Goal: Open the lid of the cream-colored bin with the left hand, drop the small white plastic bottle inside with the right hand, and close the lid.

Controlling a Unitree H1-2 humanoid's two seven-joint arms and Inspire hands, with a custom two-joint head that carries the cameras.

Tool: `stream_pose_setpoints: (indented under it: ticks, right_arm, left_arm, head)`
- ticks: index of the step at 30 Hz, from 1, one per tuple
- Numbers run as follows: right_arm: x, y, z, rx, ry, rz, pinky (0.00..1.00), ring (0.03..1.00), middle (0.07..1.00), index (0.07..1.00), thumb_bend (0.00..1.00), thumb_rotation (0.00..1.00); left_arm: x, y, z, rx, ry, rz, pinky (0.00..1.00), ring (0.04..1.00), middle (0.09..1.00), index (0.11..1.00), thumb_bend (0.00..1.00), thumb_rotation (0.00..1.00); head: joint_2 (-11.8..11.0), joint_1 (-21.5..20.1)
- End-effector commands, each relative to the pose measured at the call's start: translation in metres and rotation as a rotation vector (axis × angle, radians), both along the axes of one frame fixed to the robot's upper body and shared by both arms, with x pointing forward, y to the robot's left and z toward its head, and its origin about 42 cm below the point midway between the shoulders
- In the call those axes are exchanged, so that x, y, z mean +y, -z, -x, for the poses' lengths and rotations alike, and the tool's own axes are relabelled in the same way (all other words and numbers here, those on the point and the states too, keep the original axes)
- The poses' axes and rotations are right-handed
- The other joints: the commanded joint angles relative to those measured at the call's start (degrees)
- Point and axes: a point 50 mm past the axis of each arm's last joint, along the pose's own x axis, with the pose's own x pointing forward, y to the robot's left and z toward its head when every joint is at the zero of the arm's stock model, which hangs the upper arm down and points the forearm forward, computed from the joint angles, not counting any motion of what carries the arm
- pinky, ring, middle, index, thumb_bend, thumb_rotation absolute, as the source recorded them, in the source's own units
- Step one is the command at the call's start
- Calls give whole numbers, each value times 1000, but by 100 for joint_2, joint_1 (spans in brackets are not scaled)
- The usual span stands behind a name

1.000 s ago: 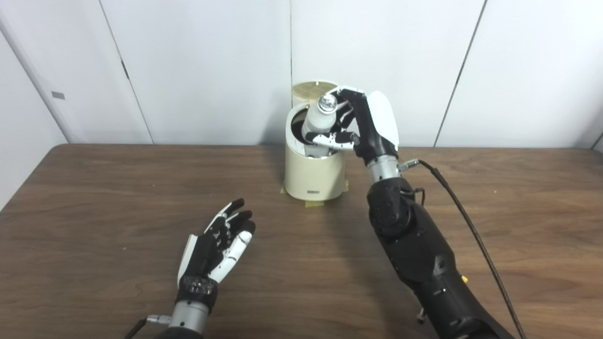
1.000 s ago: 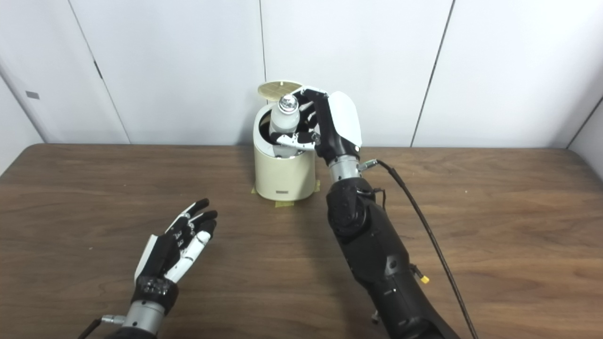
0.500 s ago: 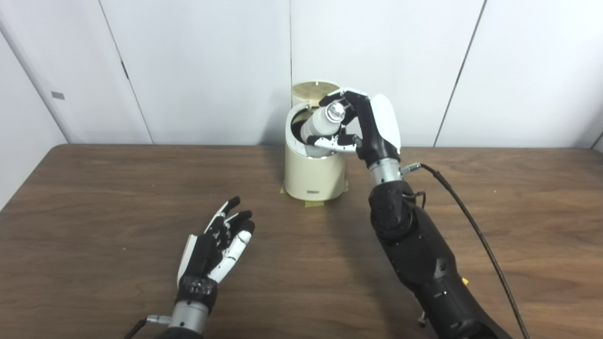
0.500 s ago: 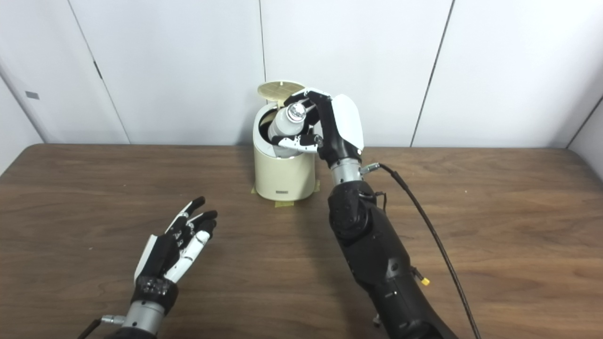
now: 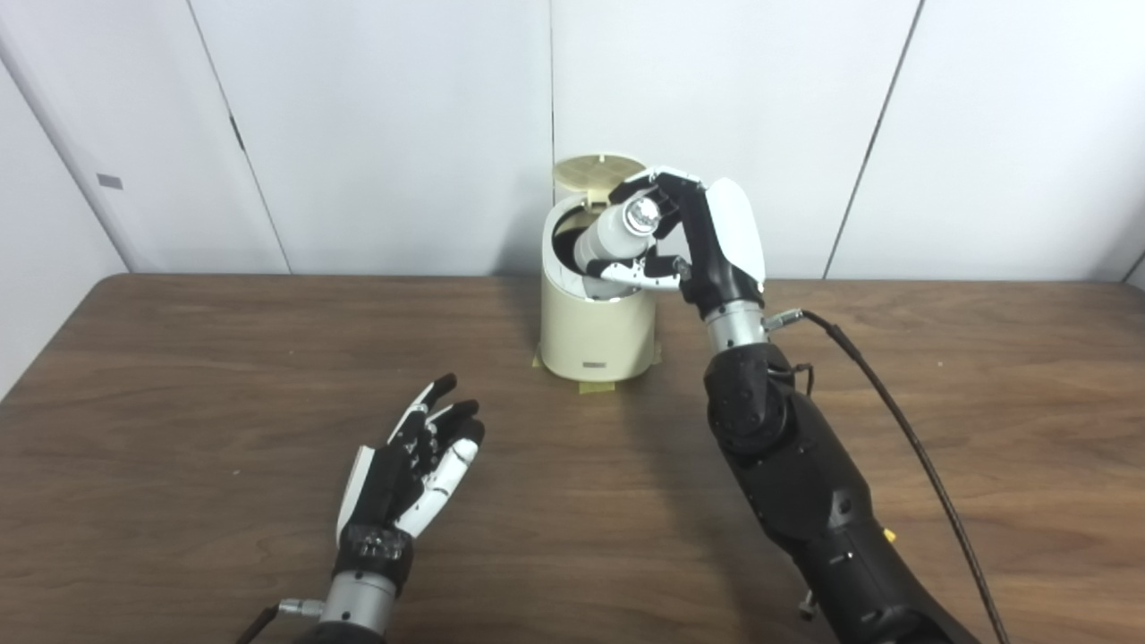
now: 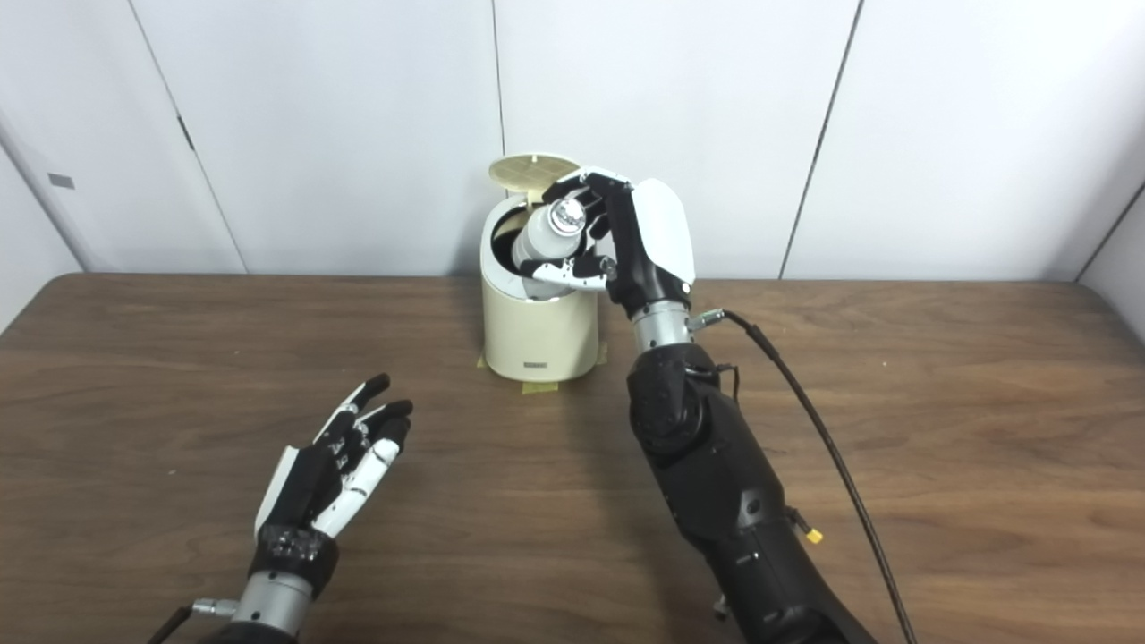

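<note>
Tilting over the mouth of the cream-coloured cylindrical plastic bin, the small white plastic bottle with a shiny silver cap is held by the right hand, whose fingers are wrapped around its body. The bottle's base is pointed down into the dark opening and its cap is turned up toward the cameras; whether the base touches the rim cannot be told. The round ribbed lid is seen standing upright at the back of the bin, so the opening step is judged done and the dropping step is the one in hand. The left hand is seen low over the brown wooden table, well apart from the bin, palm turned inward, fingers spread and nothing in it.

For the next move, a release by the right hand is called for once the base is well inside the opening, so the bottle can slide in rather than catch on the edge. The right hand would then have to be drawn clear before the lid is reached for and pressed down.
</note>
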Motion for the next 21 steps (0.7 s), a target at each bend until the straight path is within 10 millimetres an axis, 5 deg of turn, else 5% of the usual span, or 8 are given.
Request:
stream_pose_setpoints:
  ticks: [1, 6, 8, 10, 14, 21]
  right_arm:
    - [7, -29, -6, -105, -21, -4, 412, 509, 490, 653, 569, 0]
    - [7, -28, -6, -115, -17, -3, 415, 514, 490, 679, 570, 0]
    - [7, -27, -6, -114, -12, 0, 420, 526, 594, 696, 839, 39]
    - [7, -27, -7, -109, -12, -5, 429, 553, 640, 708, 893, 48]
    - [7, -25, -7, -109, -12, -11, 447, 616, 717, 723, 919, 45]
    - [6, -24, -6, -100, -11, 0, 465, 628, 721, 720, 919, 55]
  left_arm:
    - [-14, 1, 16, -6, -25, 70, 831, 839, 828, 948, 574, 529]
    - [-14, 0, 17, -3, -23, 72, 837, 843, 831, 941, 559, 520]
    - [-13, 1, 16, -9, -18, 71, 833, 842, 832, 939, 554, 516]
    - [-13, 1, 16, -8, -16, 71, 832, 842, 831, 936, 557, 517]
    - [-13, 1, 16, -4, -20, 70, 830, 839, 830, 925, 562, 512]
    - [-14, 1, 17, -10, -23, 72, 835, 840, 829, 919, 560, 511]
  head:
    - [7, 13]
    - [7, 13]
    - [7, 13]
    - [7, 13]
    - [7, 13]
    - [13, 22]
